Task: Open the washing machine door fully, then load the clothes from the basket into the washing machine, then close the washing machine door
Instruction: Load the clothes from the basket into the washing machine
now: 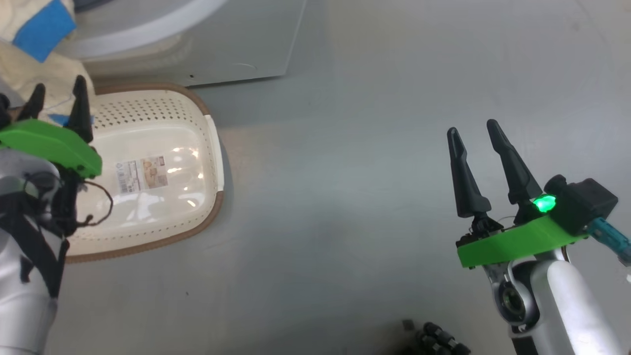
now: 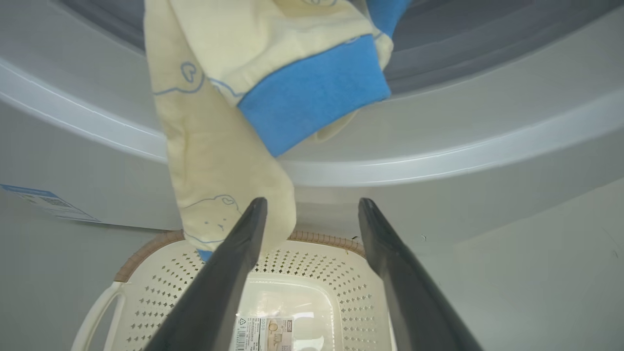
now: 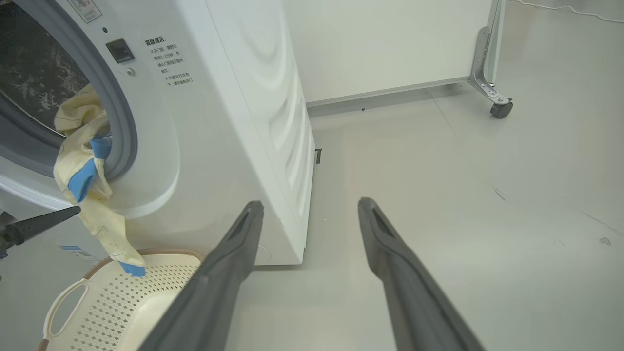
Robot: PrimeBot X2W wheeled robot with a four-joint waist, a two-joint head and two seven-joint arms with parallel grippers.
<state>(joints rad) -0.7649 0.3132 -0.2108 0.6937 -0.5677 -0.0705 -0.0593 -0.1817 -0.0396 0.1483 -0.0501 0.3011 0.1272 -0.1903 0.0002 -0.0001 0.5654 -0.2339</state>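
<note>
At lower right, R claw [image 1: 473, 128] spread open over floor [image 1: 345, 197], empty. L claw [image 1: 59, 86] open too, above basket [image 1: 197, 231], tips by, maybe touching, clothes [image 2: 219, 161] hanging from washing machine [image 3: 234, 122] mouth to basket's back rim.

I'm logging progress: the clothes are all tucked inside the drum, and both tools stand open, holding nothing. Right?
Not quite. The clothes are not all inside: the right wrist view shows them hanging out of the washing machine over its gasket, down to the basket. The left tool and the right tool do stand open, holding nothing.
</note>
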